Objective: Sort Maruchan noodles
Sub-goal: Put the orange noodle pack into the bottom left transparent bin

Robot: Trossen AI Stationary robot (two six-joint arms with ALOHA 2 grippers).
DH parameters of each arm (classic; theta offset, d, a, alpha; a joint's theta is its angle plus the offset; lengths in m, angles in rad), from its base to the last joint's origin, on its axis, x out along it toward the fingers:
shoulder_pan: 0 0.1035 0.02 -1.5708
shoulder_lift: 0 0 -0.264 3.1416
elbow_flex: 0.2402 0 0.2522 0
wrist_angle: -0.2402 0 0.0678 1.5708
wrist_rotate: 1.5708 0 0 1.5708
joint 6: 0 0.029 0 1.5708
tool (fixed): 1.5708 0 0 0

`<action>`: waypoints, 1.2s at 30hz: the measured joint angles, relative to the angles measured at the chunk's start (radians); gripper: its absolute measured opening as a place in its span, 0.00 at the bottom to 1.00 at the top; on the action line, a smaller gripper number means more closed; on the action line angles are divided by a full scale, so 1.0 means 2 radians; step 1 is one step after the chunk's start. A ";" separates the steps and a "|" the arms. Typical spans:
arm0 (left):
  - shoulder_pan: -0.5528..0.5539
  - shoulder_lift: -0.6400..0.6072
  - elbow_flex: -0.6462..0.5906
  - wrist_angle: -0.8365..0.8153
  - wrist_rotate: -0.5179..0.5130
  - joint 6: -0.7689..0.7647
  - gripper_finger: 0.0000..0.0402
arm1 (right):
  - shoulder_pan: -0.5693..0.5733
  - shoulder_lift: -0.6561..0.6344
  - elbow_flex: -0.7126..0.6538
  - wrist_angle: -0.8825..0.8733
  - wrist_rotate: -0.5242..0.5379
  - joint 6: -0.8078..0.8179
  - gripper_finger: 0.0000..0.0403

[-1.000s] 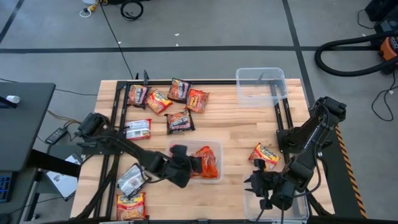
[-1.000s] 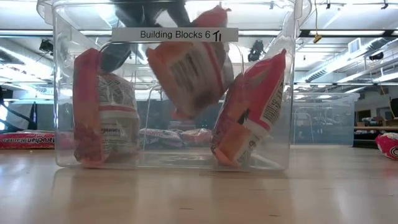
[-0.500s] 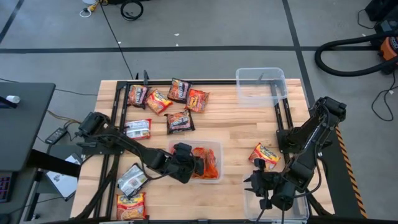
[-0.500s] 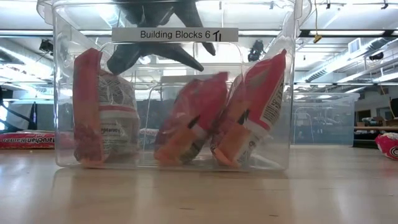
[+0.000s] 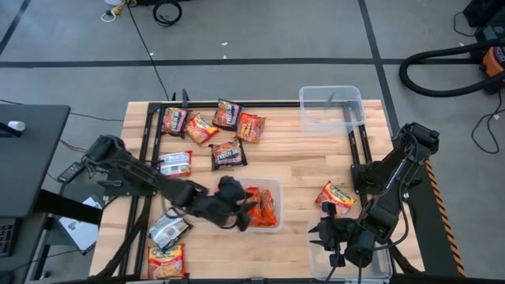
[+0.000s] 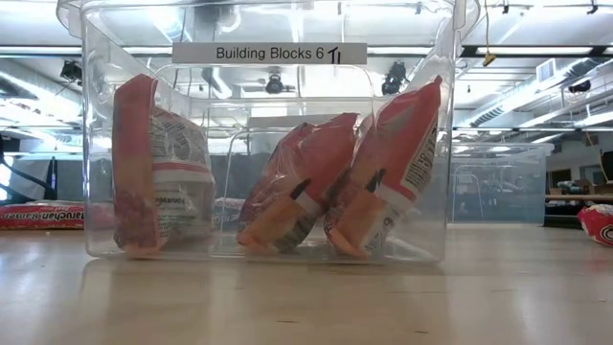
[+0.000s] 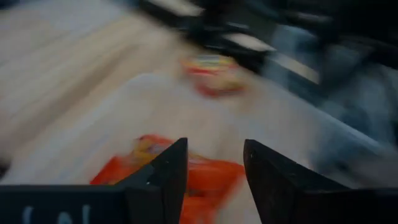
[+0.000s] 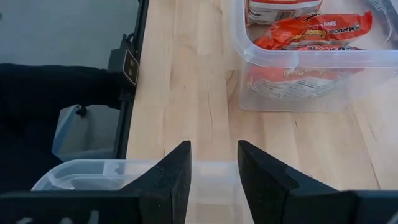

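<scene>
Nearby, loose packets (image 5: 203, 125) beyond bin (image 5: 276, 186).

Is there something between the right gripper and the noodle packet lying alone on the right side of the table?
Nothing visible stands between them. In the high view the right gripper hangs over the near-right clear bin, and the yellow-red packet lies just beyond it on bare wood, with no other thing in the gap.

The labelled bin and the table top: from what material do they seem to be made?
The labelled bin looks like clear glossy plastic: the noodle packets show through its walls. The table top appears to be pale wood, with visible plank seams and grain.
</scene>
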 joint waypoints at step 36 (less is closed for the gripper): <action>-0.136 -0.199 0.009 -0.577 -0.124 -0.228 0.52 | -0.086 -0.015 0.097 -0.164 -0.034 0.018 0.34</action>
